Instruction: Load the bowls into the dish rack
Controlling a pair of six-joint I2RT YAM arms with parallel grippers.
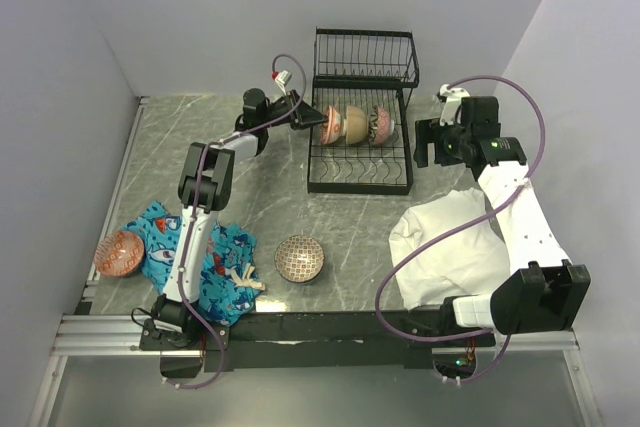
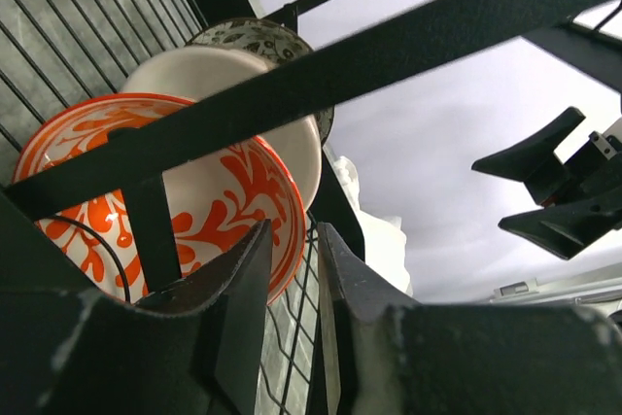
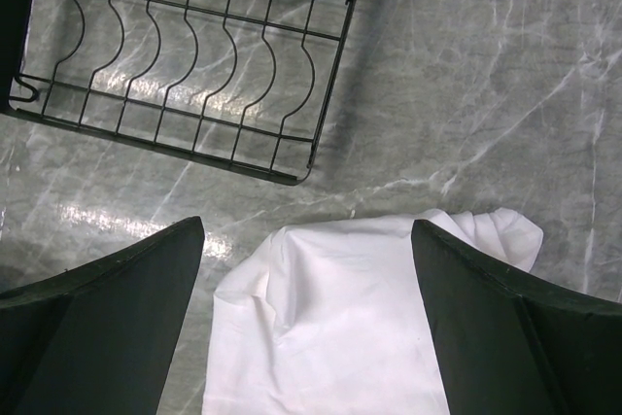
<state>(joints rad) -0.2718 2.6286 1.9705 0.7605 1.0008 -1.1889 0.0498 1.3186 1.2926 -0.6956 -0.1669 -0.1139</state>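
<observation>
The left hand (image 1: 305, 117) is hovering nearly closed at the dish rack's (image 1: 360, 179) left edge; its grip cannot be told. Three bowls (image 1: 352, 125) are standing inside. The right hand (image 1: 428, 144) is hanging wide open beside the rack.

Three bowls (image 1: 352, 125) stand in the dish rack (image 1: 358, 189); a patterned bowl (image 1: 299, 258) sits near centre, an orange bowl (image 1: 119, 253) near left.
</observation>
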